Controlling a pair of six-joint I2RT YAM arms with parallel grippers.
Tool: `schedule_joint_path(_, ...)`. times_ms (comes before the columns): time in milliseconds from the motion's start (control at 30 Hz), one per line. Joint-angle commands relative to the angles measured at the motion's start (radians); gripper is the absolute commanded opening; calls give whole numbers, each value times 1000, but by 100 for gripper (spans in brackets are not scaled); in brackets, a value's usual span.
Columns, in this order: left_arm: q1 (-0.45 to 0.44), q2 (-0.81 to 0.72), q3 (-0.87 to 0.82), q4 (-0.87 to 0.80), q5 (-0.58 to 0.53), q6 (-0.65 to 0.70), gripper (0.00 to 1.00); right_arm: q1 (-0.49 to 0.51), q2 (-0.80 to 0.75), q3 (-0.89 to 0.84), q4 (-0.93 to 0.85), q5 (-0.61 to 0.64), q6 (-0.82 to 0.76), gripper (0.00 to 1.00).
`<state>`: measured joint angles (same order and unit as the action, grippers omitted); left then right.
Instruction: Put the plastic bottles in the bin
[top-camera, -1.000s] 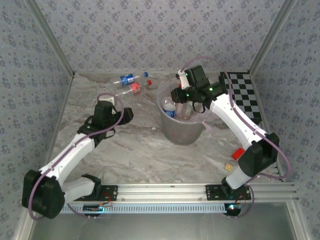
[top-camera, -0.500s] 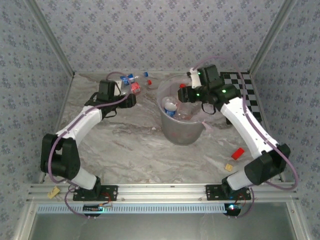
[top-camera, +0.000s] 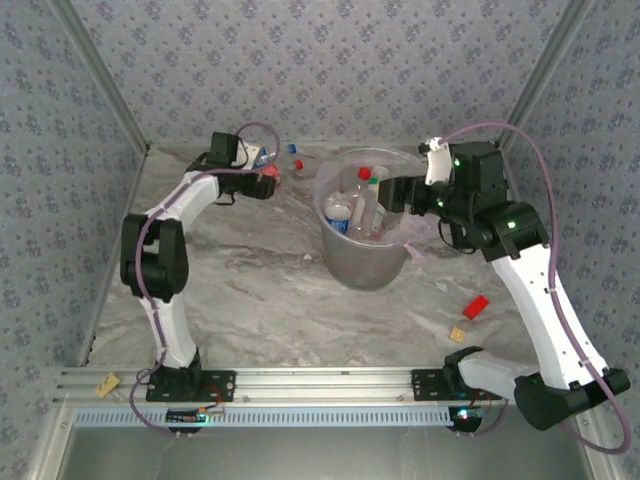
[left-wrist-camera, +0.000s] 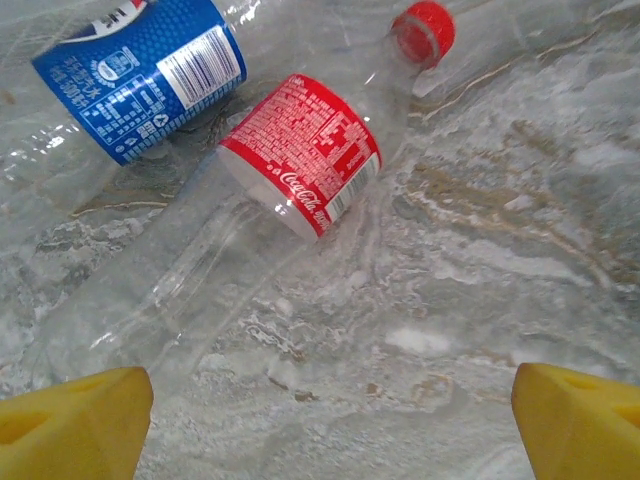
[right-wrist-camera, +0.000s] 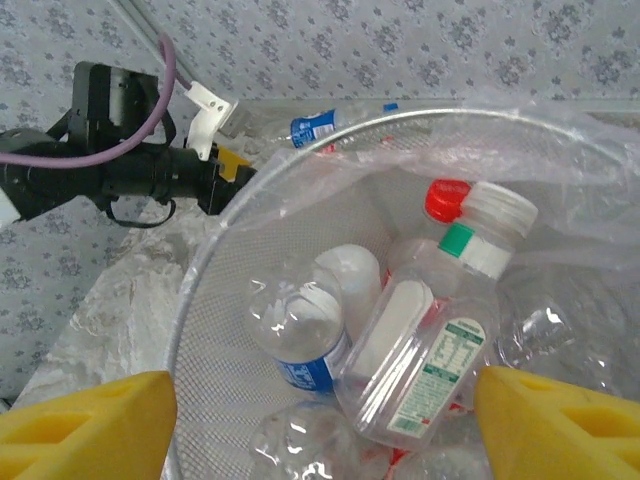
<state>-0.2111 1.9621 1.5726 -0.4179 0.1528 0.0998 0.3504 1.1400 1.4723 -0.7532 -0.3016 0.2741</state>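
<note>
Hovering wide over the Coca-Cola bottle (left-wrist-camera: 295, 165), left jaws should pinch its labelled middle: likely light, slick, crushable. Right jaws gape above the bin (right-wrist-camera: 225, 300).

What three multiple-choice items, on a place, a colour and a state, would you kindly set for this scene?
1. The bin stands: A near the middle of the table; B against the left wall; C on the checkerboard.
2. The cap of the red-labelled bottle is: A green; B red; C white.
3. The left hand is: A shut on a bottle; B shut, empty; C open.
Answers: 1 A, seen from above; 2 B, red at its neck; 3 C, its jaws stand wide apart.
</note>
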Motion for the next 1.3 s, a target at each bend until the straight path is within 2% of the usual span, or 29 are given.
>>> schedule_joint_path(0,7,41,53,-111,-10,106,93,-13,-44,-45,2,-34,16,80)
schedule_joint_path(200,7,88,62,-148,-39,136,89,-37,-129,-120,55,-24,42,81)
schedule_joint_path(333,6,120,92,-198,-45,151,83,-68,-150,-131,50,-45,35,81)
schedule_joint_path(533,-24,115,89,-223,-52,149,69,-89,-175,-151,46,-64,39,81)
schedule_joint_path(667,-64,93,69,-255,-102,155,66,-101,-200,-161,30,-75,41,81)
schedule_joint_path(767,-84,68,17,-246,-157,163,69,-118,-197,-154,22,-89,40,81)
schedule_joint_path(900,-89,34,-33,-242,-172,160,73,-126,-191,-152,38,-91,39,81)
schedule_joint_path(1033,-97,-53,-83,-146,-199,181,92,-128,-188,-153,43,-90,48,81)
schedule_joint_path(1100,-94,-57,-56,-121,-239,199,99,-129,-181,-153,41,-88,49,81)
schedule_joint_path(1267,-65,72,110,-154,-290,221,100,-129,-175,-152,31,-64,57,81)
